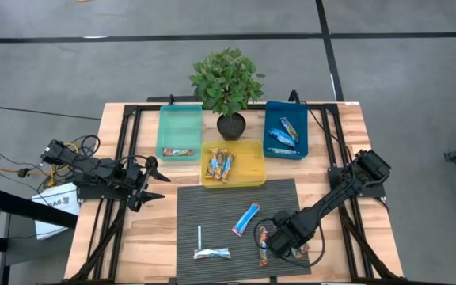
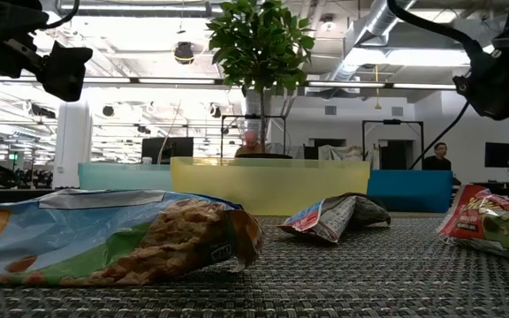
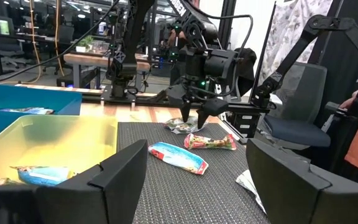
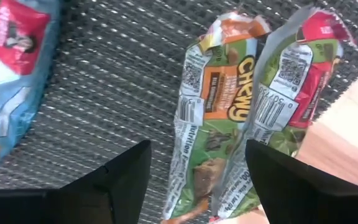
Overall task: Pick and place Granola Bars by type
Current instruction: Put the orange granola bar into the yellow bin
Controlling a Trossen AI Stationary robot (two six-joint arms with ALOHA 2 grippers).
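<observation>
Right wrist view: right end effector [image 4: 194, 171] spread, poised directly over two green-orange Chewy bars [image 4: 219, 118] lying side by side at mat edge [image 4: 104, 93], long axes crossing the finger gap

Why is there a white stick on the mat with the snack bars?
The thin white stick lies on the dark mat near a bar. It stands out: it has no wrapper, so it matches none of the bins.

We see two green-orange granola bars [image 4: 229, 118] lying flat, side by side, directly under the open right gripper [image 1: 278, 235] (wrappers crinkled); a blue bar [image 1: 246, 218] lies just beside it.
</observation>
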